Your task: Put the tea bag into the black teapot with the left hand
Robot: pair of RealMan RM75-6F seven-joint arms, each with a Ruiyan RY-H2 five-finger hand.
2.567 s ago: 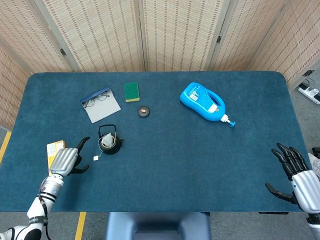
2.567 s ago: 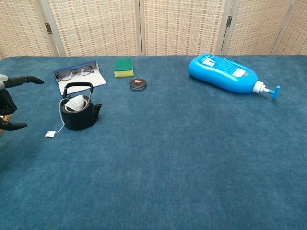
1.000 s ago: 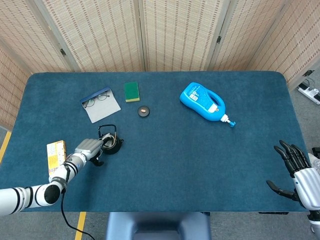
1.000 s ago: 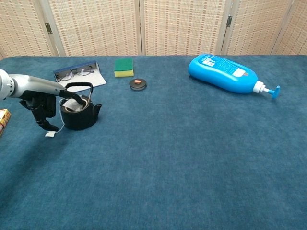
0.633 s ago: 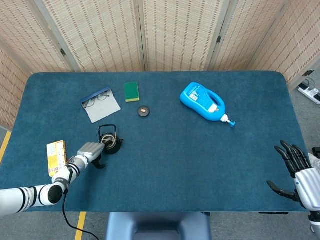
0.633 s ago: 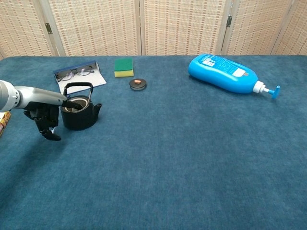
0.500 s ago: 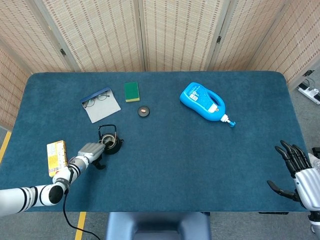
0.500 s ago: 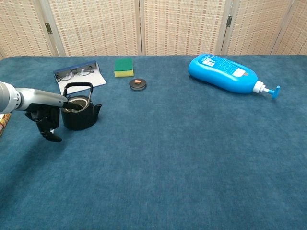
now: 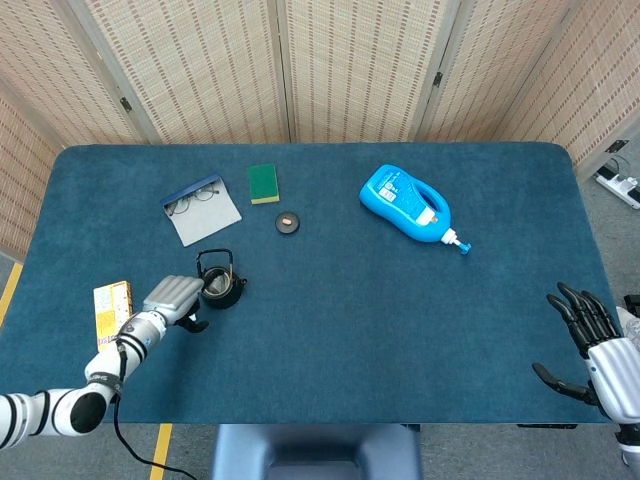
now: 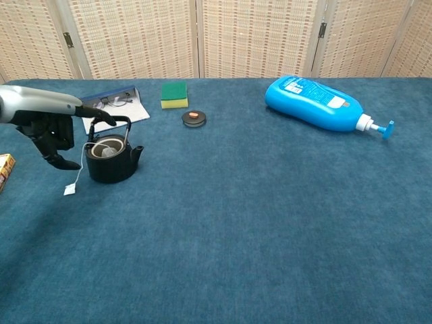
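My left hand hovers at the left edge of the chest view, just left of the black teapot, one finger stretched over its handle and nothing gripped. The tea bag sits inside the teapot in the left-middle of the frame, its string draped over the rim and its small white tag lying on the blue table just beside the pot. My right hand is at the lower right corner of the head view, fingers spread apart and empty.
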